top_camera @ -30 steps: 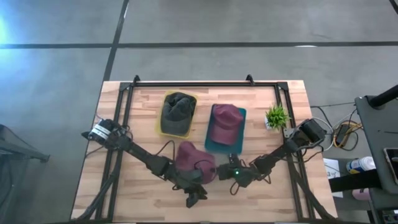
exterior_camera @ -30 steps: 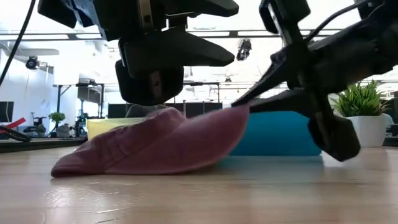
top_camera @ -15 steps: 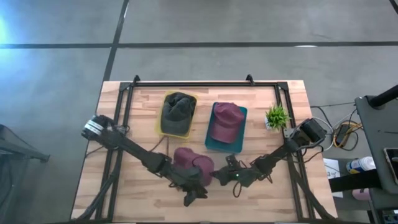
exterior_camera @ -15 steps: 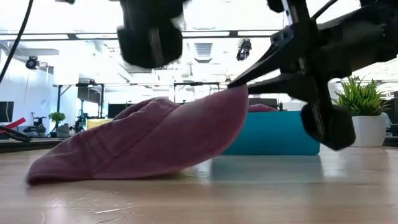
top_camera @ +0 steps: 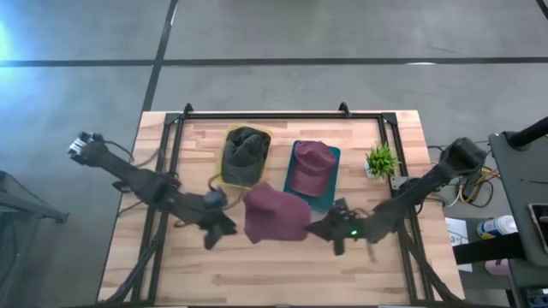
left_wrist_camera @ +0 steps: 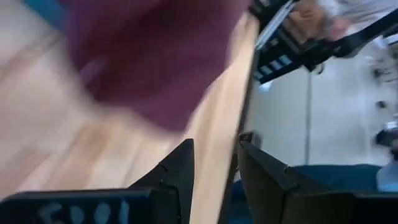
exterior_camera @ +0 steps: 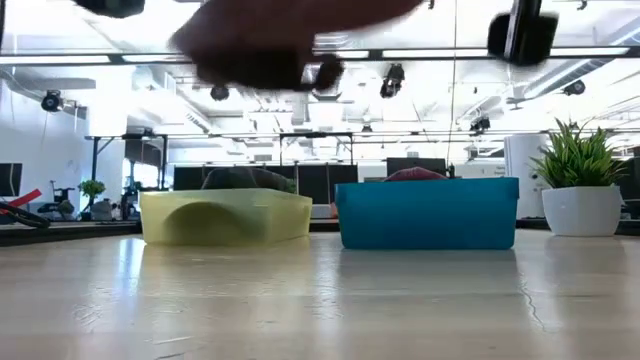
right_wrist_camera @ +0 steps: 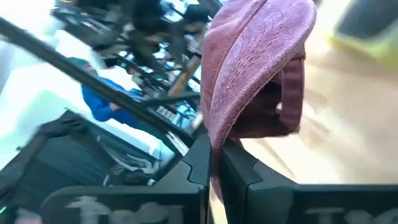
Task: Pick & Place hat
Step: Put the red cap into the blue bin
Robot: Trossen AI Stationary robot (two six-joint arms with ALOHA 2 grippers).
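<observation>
A maroon hat (top_camera: 276, 214) hangs above the middle of the table, with my right gripper (top_camera: 318, 227) shut on its right edge. The right wrist view shows the hat (right_wrist_camera: 255, 68) standing out beyond the shut fingers. My left gripper (top_camera: 216, 233) is open just left of the hat and holds nothing; its wrist view shows the hat (left_wrist_camera: 149, 56) as a blur ahead of the gap between its fingers (left_wrist_camera: 214, 149). In the low view the hat's lower part is a maroon blur at the top of the frame, and dark blurs show beside it. My right gripper pinches the hat's rim edge (right_wrist_camera: 214, 140) between its two fingers. The fingers come about level from the table's right side. The hat is lifted clear of the table and stands out from the fingertips toward the left, its back opening (right_wrist_camera: 291, 93) in view.
A yellow bin (top_camera: 224, 175) with a dark hat (top_camera: 245, 154) and a teal bin (top_camera: 291, 198) with another maroon hat (top_camera: 312, 167) stand at the far middle. A small potted plant (top_camera: 381, 160) is at the far right. Bare wood lies along the near edge.
My right gripper has risen with the hat and rolled its wrist. The hat's left part, which lay on the table, is now lifted clear. My left gripper has risen and drawn back from the near edge toward the table's left, staying open.
</observation>
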